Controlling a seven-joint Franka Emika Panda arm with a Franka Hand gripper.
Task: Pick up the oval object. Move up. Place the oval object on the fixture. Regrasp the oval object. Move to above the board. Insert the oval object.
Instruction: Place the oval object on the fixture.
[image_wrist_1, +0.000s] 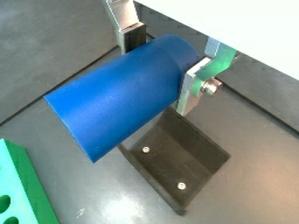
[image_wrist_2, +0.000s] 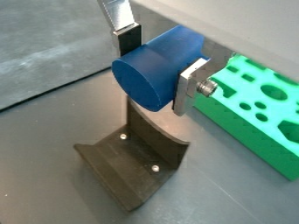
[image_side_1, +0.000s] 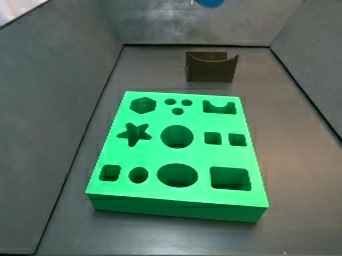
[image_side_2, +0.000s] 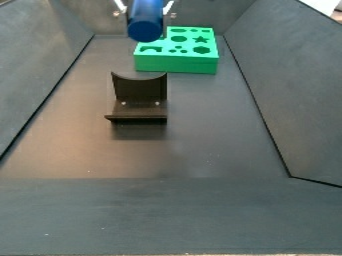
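Silver fingers (image_wrist_1: 126, 26) of the pincer (image_wrist_1: 163, 48) close on the oval object (image_wrist_1: 122, 98) in a wrist view, one plate on each side of its rear end, so the pincer is gripping the blue peg. The peg lies on its side, its long smooth flank facing the camera. Below it, apart from it, stands the fixture (image_wrist_1: 187, 162), a dark block whose base plate carries two small screws. A corner of the green board (image_wrist_1: 24, 188) shows at the picture's edge.

Seen in a wrist view from the other end, the oval object (image_wrist_2: 156, 68) shows its flat rounded face, clamped between a finger (image_wrist_2: 193, 83) with a bolt in it and a second plate behind. The pincer (image_wrist_2: 158, 52) holds it in the air above the fixture (image_wrist_2: 135, 162), whose curved notch opens upward, not touching the peg. The board (image_wrist_2: 251, 109) lies just beside, its cut-outs visible.

A side view shows the board (image_side_1: 181, 155) filling the middle of the dark desk (image_side_1: 294, 150), the fixture (image_side_1: 210, 65) beyond it, and only the lower tip of the oval object (image_side_1: 210, 3) at the top edge.

From the opposite side view, the oval object (image_side_2: 144, 22) hangs high above the fixture (image_side_2: 136, 97), with the board (image_side_2: 181, 48) farther back on the desk (image_side_2: 201, 140).
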